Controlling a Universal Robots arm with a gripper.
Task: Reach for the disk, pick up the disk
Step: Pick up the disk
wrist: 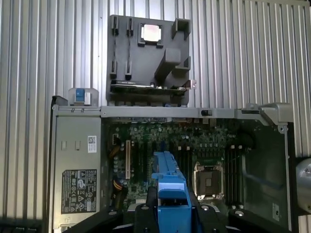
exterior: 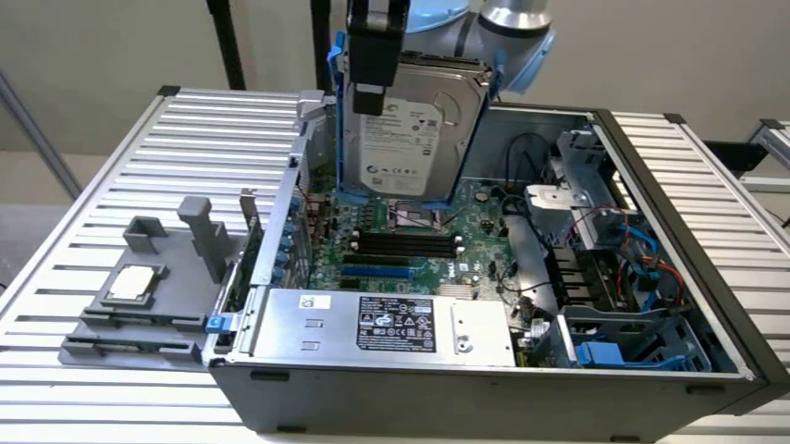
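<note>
The disk (exterior: 413,129) is a silver-grey hard drive with a white label in a bright blue carrier. It hangs upright above the open computer case (exterior: 667,277), over the motherboard (exterior: 408,245). My gripper (exterior: 374,65) comes down from above and is shut on the disk's upper part, with a black finger lying across the drive's face. In the wrist view the disk's blue carrier edge (wrist: 167,189) runs between my two black fingers (wrist: 145,216), and my gripper (wrist: 169,213) clamps it from both sides.
A grey labelled power-supply box (exterior: 383,324) fills the case's near corner. Cables and a drive cage (exterior: 617,347) sit on the exterior view's right. A grey fixture (exterior: 142,305) holding a small silver chip (exterior: 132,284) stands on the slatted table (exterior: 198,139) beside the case.
</note>
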